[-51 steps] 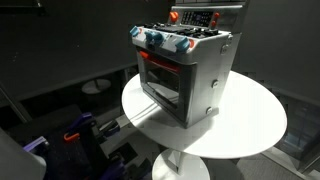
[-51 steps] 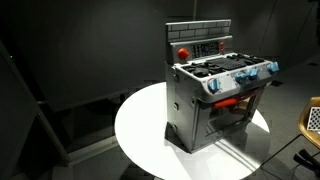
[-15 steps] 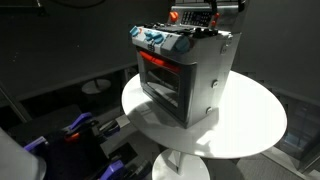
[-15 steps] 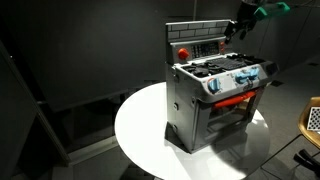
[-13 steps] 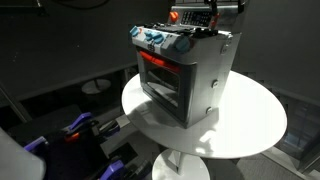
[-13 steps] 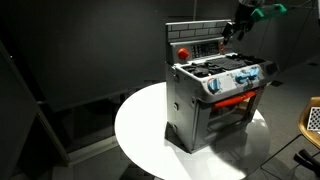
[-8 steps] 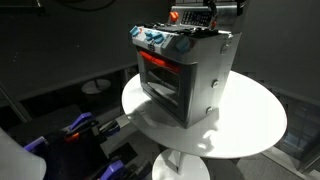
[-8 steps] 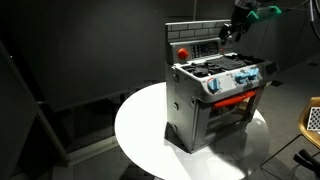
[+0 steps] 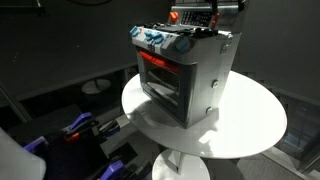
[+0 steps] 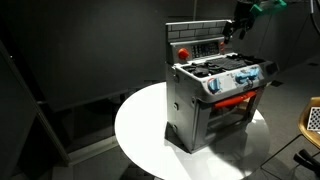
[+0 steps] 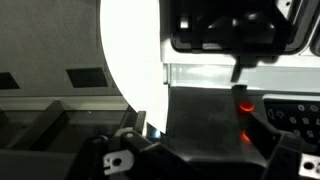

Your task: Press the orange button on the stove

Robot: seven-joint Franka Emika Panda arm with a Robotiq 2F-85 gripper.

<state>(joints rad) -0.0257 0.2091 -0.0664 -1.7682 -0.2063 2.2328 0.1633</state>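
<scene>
Hovering gripper (image 10: 237, 27), angled down, beside stove (image 10: 205, 105)

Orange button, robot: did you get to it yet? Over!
Fingers hover at grey back panel of silver-grey toy stove, grip unclear. Tiny orange-red button untouched, right by fingertips. Nothing seen between.

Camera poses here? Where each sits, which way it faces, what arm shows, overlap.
Exterior view: raised, off one front corner of the stove on the white table, looking down; gripper only, top edge.
Exterior view: off the opposite front corner, facing stove and back panel; gripper and some arm enter top right.
Wrist view: looks down at table and stove; dark robot hardware along the bottom.
Shared: both exterior views show stove, table, gripper.
</scene>
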